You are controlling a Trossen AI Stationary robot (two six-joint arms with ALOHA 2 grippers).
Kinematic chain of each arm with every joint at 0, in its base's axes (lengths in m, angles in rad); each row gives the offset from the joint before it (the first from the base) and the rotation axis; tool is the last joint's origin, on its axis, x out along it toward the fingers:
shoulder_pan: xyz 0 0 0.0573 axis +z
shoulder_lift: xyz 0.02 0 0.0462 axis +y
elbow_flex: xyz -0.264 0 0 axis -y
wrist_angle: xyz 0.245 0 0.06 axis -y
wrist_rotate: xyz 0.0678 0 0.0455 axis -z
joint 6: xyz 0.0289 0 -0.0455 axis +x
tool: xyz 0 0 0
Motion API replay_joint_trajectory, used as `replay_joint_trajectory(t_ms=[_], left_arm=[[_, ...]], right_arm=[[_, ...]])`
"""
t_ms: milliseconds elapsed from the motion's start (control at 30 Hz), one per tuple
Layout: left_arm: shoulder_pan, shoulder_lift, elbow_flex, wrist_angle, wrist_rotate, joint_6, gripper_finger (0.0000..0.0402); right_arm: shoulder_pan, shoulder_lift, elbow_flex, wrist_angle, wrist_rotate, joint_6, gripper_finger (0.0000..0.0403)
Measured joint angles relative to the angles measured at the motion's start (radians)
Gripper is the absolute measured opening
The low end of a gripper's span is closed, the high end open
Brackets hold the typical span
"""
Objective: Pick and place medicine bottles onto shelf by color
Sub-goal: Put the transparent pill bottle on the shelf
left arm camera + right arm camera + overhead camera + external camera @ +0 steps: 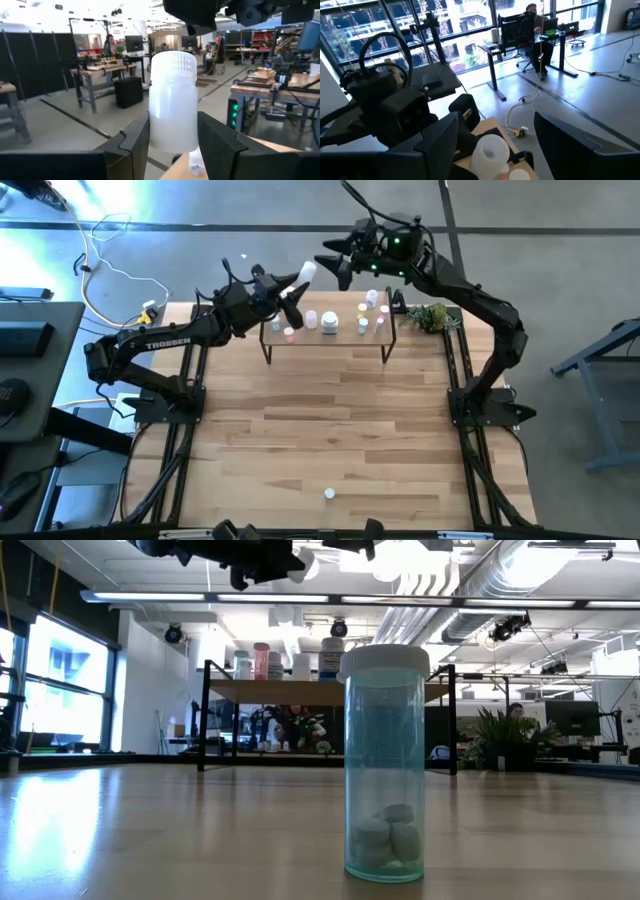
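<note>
My left gripper [292,292] is shut on a plain white medicine bottle [305,274] and holds it in the air above the shelf's left end. The right gripper [336,262] hovers open just right of that bottle, and its wrist view shows the bottle [490,150] below its spread fingers. The shelf [325,332], a light board on thin black legs, stands at the table's far edge. Several small bottles [330,321] with pink, blue and white caps stand on it. One clear teal bottle [385,765] with a white cap stands upright on the table near the near edge [328,493]. My left gripper pinches the white bottle by its lower body [172,135] between its two fingers [135,142]. The ribbed cap end [173,64] sticks out free past them. The bottle is lifted clear of the shelf and table.
A small green plant [432,316] sits at the shelf's right end. Bare wooden tabletop [330,420] stretches between the shelf and the near edge. Cables and equipment lie on the floor to the left of the table.
</note>
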State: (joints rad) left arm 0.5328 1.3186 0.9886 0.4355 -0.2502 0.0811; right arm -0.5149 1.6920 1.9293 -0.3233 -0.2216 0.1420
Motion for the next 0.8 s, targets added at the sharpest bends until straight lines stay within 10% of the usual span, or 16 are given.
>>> replay_joint_trajectory(t_ms=[800], left_arm=[[0.001, 0.0, 0.0, -0.004, 0.03, 0.08, 0.0133]], right_arm=[[0.019, 0.071, 0.0, -0.012, -0.017, 0.174, 0.0252]])
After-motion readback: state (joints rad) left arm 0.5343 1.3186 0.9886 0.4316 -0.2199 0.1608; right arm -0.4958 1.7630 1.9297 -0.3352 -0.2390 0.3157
